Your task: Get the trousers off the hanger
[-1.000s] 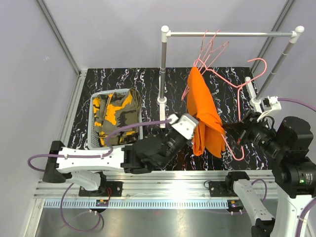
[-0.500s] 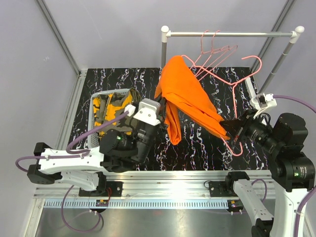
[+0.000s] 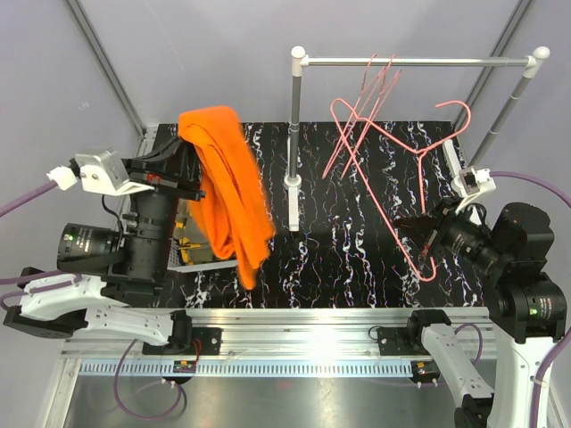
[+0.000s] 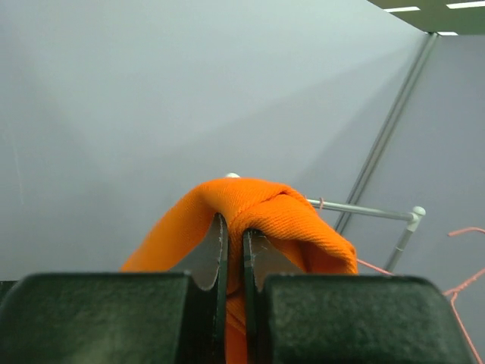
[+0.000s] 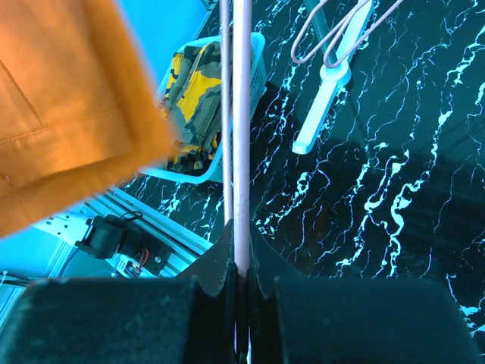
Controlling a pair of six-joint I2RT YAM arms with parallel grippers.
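Camouflage trousers [image 5: 193, 91] inside basket [image 5: 259, 61]

The orange trousers [image 3: 227, 187] are off the hanger [image 5: 241, 152] and well apart from it, at the far left. They hang as one long bunched fold, the top pinched between the fingers of the left gripper [image 4: 235, 235] and the lower end drooping towards the near side. The camouflage trousers [image 5: 189, 98], olive-grey with yellow patches, lie crumpled in the basket [image 5: 258, 57] at the left. The pink wire hanger is bare and tilted on the right, clamped in the right gripper [image 5: 241, 258].
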